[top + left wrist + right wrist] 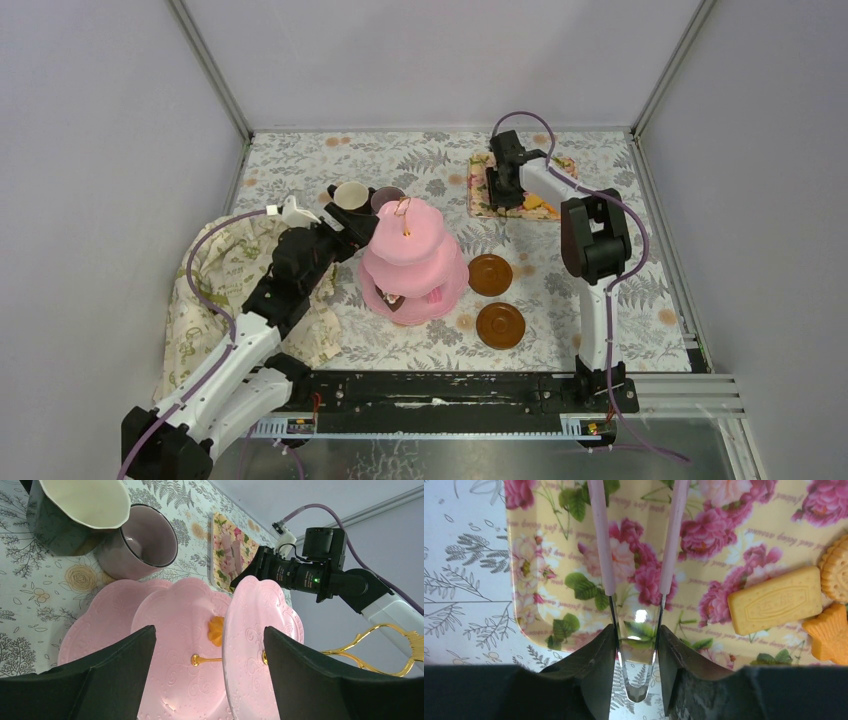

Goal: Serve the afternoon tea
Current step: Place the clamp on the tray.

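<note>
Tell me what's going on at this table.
The right end effector grips pink tongs over the floral tray at the back, where biscuits lie. The left end effector is open, close beside the pink cake stand. An orange sweet sits on the stand. The two mugs stand behind it, and the two saucers to its right are bare.
</note>
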`<control>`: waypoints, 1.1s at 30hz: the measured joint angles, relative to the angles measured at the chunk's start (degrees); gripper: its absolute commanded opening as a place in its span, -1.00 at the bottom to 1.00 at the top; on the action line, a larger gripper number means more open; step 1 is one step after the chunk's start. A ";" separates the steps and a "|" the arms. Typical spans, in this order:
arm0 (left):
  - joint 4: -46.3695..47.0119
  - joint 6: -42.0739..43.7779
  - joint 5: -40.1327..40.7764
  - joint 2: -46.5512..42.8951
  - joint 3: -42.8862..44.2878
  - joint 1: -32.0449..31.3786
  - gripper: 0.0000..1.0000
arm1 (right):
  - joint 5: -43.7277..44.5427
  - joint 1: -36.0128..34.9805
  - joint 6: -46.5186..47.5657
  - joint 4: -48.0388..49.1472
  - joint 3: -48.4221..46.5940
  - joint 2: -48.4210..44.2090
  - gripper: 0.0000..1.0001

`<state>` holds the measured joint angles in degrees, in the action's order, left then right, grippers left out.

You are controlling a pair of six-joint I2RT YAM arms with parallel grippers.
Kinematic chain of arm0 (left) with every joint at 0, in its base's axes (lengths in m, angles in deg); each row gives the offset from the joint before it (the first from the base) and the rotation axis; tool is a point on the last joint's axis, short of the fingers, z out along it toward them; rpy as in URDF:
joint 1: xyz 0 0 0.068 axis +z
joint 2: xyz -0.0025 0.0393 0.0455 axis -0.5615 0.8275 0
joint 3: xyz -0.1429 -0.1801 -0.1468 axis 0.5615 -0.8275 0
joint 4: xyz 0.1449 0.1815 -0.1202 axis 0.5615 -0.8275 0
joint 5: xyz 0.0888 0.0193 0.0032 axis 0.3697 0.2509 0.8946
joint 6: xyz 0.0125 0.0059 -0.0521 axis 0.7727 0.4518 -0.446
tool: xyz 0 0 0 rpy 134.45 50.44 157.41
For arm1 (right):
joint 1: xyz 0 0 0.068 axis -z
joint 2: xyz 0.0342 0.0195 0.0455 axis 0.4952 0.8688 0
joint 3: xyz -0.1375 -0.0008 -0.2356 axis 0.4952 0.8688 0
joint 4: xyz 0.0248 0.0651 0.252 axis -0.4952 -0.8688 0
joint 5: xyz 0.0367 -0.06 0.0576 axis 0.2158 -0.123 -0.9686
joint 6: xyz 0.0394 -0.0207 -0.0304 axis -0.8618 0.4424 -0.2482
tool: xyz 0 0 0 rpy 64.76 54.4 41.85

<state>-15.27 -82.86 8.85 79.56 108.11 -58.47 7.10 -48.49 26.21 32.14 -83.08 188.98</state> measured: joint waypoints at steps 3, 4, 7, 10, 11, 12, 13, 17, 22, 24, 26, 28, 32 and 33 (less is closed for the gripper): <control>0.00 0.02 0.04 0.22 0.00 0.00 0.71 | -0.74 0.00 -0.22 2.23 0.76 -0.07 -0.03; 0.00 0.02 0.04 0.33 0.00 0.00 0.72 | -0.87 0.00 -0.31 3.04 1.14 -0.17 -0.01; 0.00 0.04 0.17 0.79 0.02 0.00 0.72 | -1.14 0.00 -0.44 4.96 2.71 -0.28 0.11; 0.00 0.04 0.20 1.25 0.02 0.00 0.72 | -1.01 -0.04 -0.48 5.84 3.21 -0.39 0.40; 0.00 0.04 0.20 1.40 0.02 0.00 0.71 | -0.92 -0.04 -0.48 6.08 3.26 -0.42 0.41; 0.00 0.04 0.20 1.55 0.02 0.00 0.71 | -0.79 -0.04 -0.52 6.47 3.45 -0.46 0.41; 0.02 0.04 0.20 1.73 0.02 0.00 0.71 | -0.72 -0.04 -0.42 7.17 3.98 -0.74 0.41; -0.02 0.04 0.22 2.29 0.11 0.00 0.71 | -0.20 -0.04 -0.42 9.35 7.15 -2.54 0.41; 0.04 0.37 0.50 2.99 1.03 0.00 0.71 | 1.99 -0.04 -0.15 10.16 10.12 -5.60 0.37; 0.02 0.52 0.79 3.06 1.09 0.00 0.71 | 3.78 -0.09 0.20 11.54 11.56 -8.70 0.92; 0.02 0.68 1.22 3.10 1.09 0.00 0.71 | 6.32 -0.15 0.66 15.93 15.50 -14.71 0.99; 0.04 0.83 1.62 3.10 1.09 0.00 0.71 | 9.14 -0.24 0.28 22.08 20.98 -22.86 0.98; 0.15 1.07 2.54 3.32 1.09 0.00 0.71 | 8.94 1.05 -2.97 29.51 23.06 -31.56 0.99; 0.22 1.07 2.60 3.52 1.09 0.00 0.71 | 7.34 1.77 -3.87 30.73 21.62 -31.34 1.00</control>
<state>-15.05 -81.78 11.45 83.08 109.20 -58.47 14.44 -46.72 22.34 62.87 -61.46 157.64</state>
